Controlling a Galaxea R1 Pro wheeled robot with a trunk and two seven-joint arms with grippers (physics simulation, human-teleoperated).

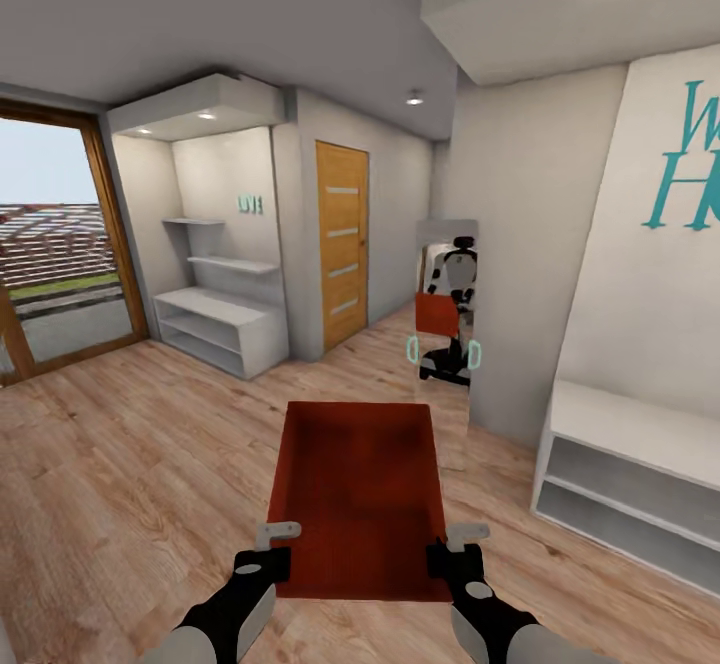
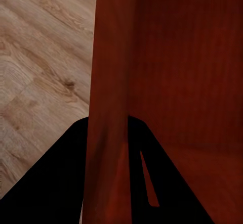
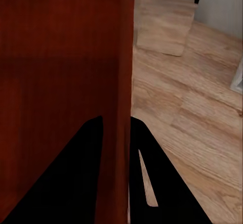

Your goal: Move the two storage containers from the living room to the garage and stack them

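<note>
1. Head view: the robot's got one orange-red storage container (image 1: 360,499) held out in front of it, open side up, above the light wood-plank floor (image 1: 130,464). It's in the room with the wood-framed glass door (image 1: 60,244) on the left.
2. The left tool (image 1: 278,536) is on the container's left wall near the close corner, and the right tool (image 1: 462,536) is on the right wall. From up here I can't really tell how the fingers sit.
3. The left wrist view sorts that out: the container wall (image 2: 109,107) runs straight between the two dark fingers (image 2: 55,183), one outside over the plank floor (image 2: 40,57), one inside the bin. So that tool is clamped onto the wall, open just as wide as the plastic.
4. Same deal on the right wrist view: the wall (image 3: 119,82) is pinched between the dark fingers (image 3: 66,183), with the bin's inside on one side and floor (image 3: 187,118) on the other.
5. Stuff the head view has that the wrist cams don't: a tall mirror (image 1: 446,344) leaning by the wall corner, reflecting the robot with the red bin, a wooden interior door (image 1: 342,244), white shelves (image 1: 215,324) in the alcove, a white bench shelf (image 1: 630,484) on the right, and teal lettering (image 1: 690,159) on the wall above it.
6. The right wrist cam does catch the mirror's bottom edge (image 3: 164,27) on the floor.
</note>
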